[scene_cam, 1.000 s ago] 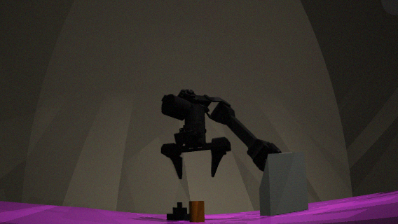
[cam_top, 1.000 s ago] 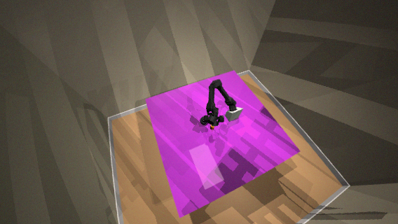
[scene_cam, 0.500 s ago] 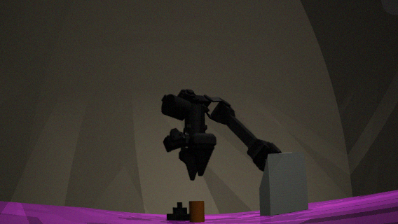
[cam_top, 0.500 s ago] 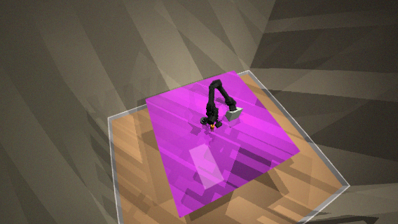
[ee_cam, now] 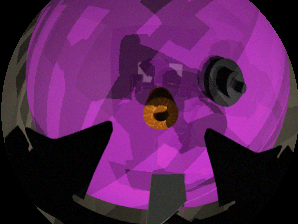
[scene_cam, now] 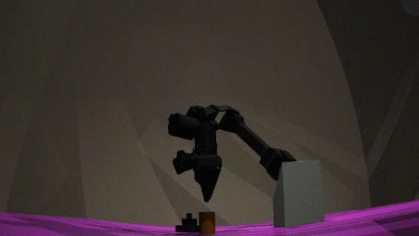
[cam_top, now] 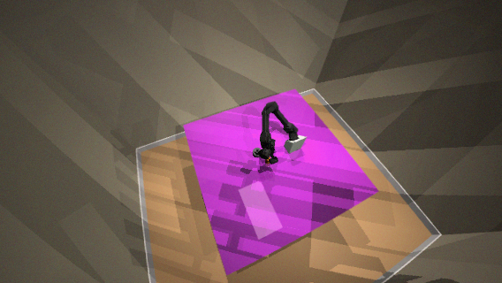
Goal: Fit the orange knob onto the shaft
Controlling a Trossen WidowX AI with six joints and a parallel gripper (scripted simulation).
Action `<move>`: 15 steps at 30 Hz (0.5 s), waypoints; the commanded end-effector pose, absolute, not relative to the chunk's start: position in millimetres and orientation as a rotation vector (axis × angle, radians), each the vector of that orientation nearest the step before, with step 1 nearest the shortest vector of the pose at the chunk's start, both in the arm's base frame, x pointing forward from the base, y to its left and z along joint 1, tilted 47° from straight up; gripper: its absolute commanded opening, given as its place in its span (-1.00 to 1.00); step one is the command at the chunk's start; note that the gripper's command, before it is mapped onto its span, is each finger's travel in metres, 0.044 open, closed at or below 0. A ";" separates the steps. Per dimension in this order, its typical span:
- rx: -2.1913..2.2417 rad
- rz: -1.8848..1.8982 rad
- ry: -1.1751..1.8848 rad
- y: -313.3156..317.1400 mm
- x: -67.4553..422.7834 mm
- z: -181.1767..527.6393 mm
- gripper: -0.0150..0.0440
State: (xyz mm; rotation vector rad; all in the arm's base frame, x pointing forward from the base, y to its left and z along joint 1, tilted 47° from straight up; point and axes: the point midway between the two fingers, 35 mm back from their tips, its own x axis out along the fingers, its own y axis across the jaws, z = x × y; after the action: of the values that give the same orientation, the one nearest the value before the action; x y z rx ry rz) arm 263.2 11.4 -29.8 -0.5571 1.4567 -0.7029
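The orange knob (ee_cam: pixel 160 110) stands upright on the purple mat (cam_top: pixel 309 177), near the middle of the counter (cam_top: pixel 398 208) — just beside the dark pedestal (ee_cam: pixel 221 82) with its shaft, not on it. Above the knob hangs the gripper (scene_cam: pixel 207 197) — jaws spread wide, holding nothing. The grey block (scene_cam: pixel 299 193) stands apart.

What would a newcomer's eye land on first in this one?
The bright purple mat on the wooden table comes first. Next is the black arm, its open, empty end effector hanging above the small orange knob. The knob stands upright on the mat beside the dark pedestal, with a grey block at the arm's base.
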 end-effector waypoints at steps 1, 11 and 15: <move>-0.562 -0.698 1.450 3.8 263.3 -36.7 1.00; -0.562 -0.697 1.450 -7.3 263.8 -47.3 1.00; -0.561 -0.697 1.450 -11.9 264.2 -52.0 1.00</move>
State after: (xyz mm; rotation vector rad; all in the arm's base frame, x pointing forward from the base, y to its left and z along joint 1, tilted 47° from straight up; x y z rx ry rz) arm 264.9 -8.5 -48.4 -0.5539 1.4473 -0.6975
